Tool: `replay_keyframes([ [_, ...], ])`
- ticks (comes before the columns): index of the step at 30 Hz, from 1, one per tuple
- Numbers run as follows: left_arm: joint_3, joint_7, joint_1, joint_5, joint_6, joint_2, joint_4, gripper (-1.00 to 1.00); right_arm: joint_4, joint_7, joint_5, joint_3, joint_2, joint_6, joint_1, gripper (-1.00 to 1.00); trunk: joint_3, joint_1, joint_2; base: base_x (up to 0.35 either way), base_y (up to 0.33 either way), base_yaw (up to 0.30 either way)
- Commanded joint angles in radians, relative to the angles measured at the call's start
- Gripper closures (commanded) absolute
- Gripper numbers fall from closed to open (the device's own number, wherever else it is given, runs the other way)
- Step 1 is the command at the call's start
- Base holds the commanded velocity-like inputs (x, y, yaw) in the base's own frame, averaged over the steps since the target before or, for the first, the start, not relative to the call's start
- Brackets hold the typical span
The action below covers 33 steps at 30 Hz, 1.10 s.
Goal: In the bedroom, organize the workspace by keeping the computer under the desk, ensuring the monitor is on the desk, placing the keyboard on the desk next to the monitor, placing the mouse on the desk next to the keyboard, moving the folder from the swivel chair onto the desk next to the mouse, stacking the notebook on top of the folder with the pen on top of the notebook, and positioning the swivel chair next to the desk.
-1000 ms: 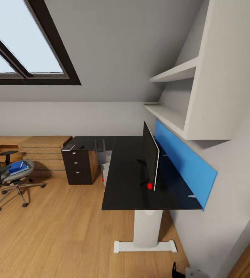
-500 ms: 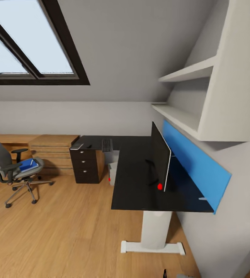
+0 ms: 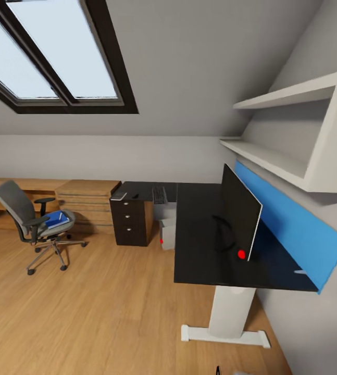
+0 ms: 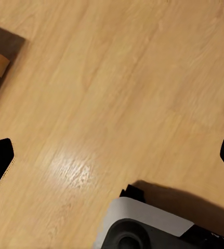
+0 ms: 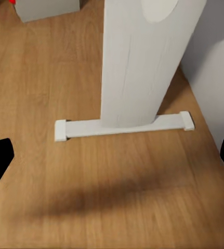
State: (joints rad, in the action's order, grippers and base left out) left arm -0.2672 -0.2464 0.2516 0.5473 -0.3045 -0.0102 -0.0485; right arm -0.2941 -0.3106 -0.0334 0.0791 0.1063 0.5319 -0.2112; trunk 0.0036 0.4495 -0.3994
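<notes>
The desk (image 3: 199,250) with its glossy black top stands against the right wall, and its white leg (image 5: 137,62) rises close in the right wrist view. On it the monitor (image 3: 239,213) stands edge-on. The keyboard (image 3: 159,195) lies at the far corner, beside a small dark item and a flat grey notebook (image 3: 119,196). The computer (image 3: 167,233) sits under the desk. The swivel chair (image 3: 33,221) stands off to the left with the blue folder (image 3: 56,220) on its seat. My left gripper (image 4: 112,161) hangs open over bare floor. My right gripper (image 5: 112,158) is open near the desk's foot.
A dark drawer unit (image 3: 132,221) carries the desk's far end, with a light wooden drawer chest (image 3: 87,200) beside it. White shelves (image 3: 288,130) and a blue wall panel (image 3: 293,224) run above the desk. A wide wooden floor (image 3: 85,307) lies between chair and desk.
The whole picture has slid to the right as the camera turned left; chair, desk and monitor keep their places relative to each other.
</notes>
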Motion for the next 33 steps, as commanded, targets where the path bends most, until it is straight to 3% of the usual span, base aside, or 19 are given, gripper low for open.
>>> replay_keyframes([
  [1,-0.009,-0.004,0.000,0.006,-0.001,0.000,-0.001,-1.00,0.001,-0.004,-0.004,0.008,0.000,0.002,0.000,-1.00,0.000,0.001,-0.001,0.112,0.284,0.003],
  [22,-0.010,-0.002,0.000,0.003,0.005,0.010,0.001,-1.00,0.014,0.029,-0.002,0.018,0.000,0.002,0.000,-1.00,0.000,0.001,-0.001,0.243,0.240,0.000],
  [33,-0.010,-0.002,0.000,0.003,0.005,0.013,0.001,-1.00,0.035,0.077,-0.002,0.134,0.000,0.002,0.000,-1.00,0.000,0.001,-0.001,0.264,0.233,-0.032],
])
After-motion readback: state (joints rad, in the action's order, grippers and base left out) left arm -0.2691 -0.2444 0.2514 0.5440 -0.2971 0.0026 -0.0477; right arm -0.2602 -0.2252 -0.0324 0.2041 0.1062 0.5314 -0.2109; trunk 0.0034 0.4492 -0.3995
